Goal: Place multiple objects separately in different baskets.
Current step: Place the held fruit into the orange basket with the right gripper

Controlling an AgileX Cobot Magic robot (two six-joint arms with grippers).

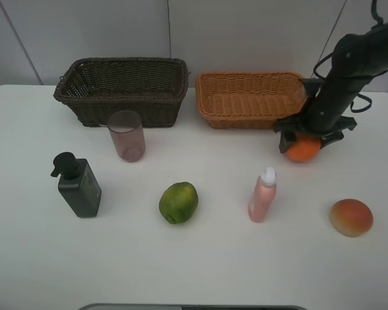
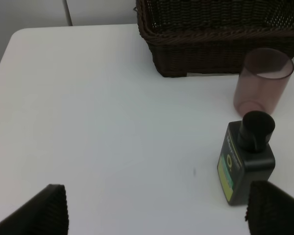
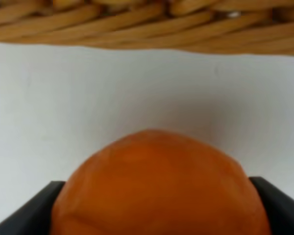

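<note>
The right end effector (image 1: 304, 137) grasps the orange (image 1: 303, 151) just beside the light basket (image 1: 246, 111). The left end effector (image 2: 159, 210) is released, holding nothing.

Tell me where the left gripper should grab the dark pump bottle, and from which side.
Take the dark pump bottle by its squared body, below the pump head, closing on two opposite flat sides. It stands upright and the head is narrow and juts out, so coming in level from the robot's side, where the left gripper is open, looks safest.
</note>
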